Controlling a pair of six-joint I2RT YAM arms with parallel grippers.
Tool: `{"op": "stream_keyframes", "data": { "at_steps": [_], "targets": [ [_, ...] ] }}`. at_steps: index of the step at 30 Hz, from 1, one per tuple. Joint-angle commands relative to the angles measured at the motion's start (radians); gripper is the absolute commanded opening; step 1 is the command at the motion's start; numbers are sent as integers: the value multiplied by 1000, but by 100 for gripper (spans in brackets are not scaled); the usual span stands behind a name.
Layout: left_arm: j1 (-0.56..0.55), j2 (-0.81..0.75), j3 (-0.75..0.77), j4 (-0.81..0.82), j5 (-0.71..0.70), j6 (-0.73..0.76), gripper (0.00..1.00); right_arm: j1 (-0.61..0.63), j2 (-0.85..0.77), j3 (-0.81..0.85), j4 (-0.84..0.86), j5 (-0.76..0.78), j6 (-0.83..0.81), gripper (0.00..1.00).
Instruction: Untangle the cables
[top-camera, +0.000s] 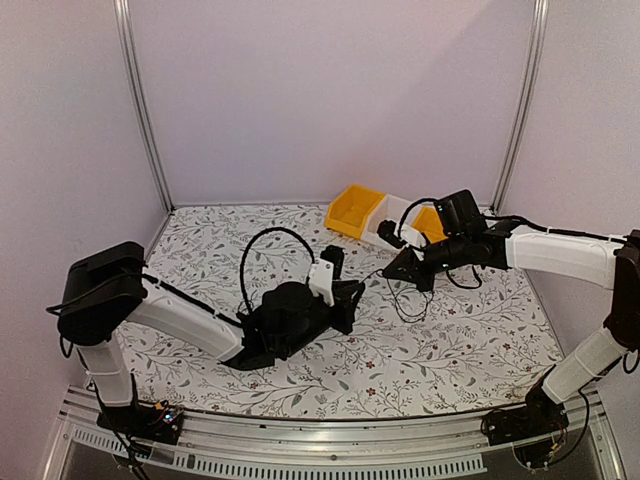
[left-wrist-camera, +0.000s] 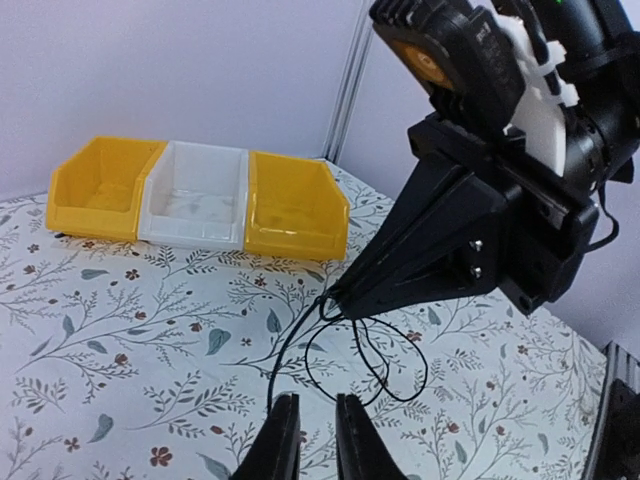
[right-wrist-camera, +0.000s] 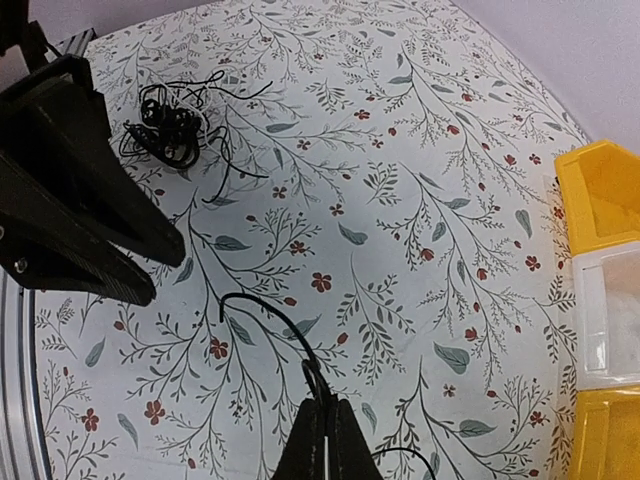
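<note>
The bench (top-camera: 200, 250) wears a white cloth printed with grey sprigs and small red flowers. It sits in a plain, pale-walled booth with metal posts (top-camera: 140, 100) at the back corners.

A row of three bins stands at the back, their sides touching: a yellow bin (left-wrist-camera: 95, 190), a white bin (left-wrist-camera: 195, 195) and a second yellow bin (left-wrist-camera: 295, 210).

Farthest from the bins, seen from the right wrist, a cable clump (right-wrist-camera: 170, 125) lies knotted on the cloth. The left arm's black wedge partly blocks the view towards it.

The left claw (left-wrist-camera: 315, 440) points towards the bins from in front of them. Its fingers are a little apart, with nothing seen clamped between them.

Between it and the bins, a looped cable (left-wrist-camera: 370, 360) trails in loose loops over the cloth, one end lifted.

The right claw (right-wrist-camera: 322, 425), in front of the second yellow bin, is clenched on that lifted end. From the left wrist, the right arm's bulk hides part of what is to the right of the bins.
</note>
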Motion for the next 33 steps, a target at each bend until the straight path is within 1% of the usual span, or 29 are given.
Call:
{"op": "stream_keyframes", "data": {
  "at_steps": [1,4,8,15,19,27,29,33],
  "targets": [
    [-12,84,93,44,-60,-106,6,5,-11,-2,48,18,61,0],
    [-5,124,153,35,-36,-116,5,5,-13,-8,60,14,76,0],
    [17,158,190,19,-2,-145,5,5,-13,-10,61,1,81,0],
    [67,195,213,15,62,-211,5,5,-25,-14,56,-22,72,0],
    [78,208,217,48,91,-208,5,5,-25,-16,55,-26,70,0],
    [74,221,206,137,227,-186,14,5,-17,-14,68,12,85,0],
    [74,226,207,147,240,-185,16,5,-15,-15,68,14,86,0],
    [76,232,218,133,212,-187,15,5,-16,-15,67,1,83,0]
  ]
}}
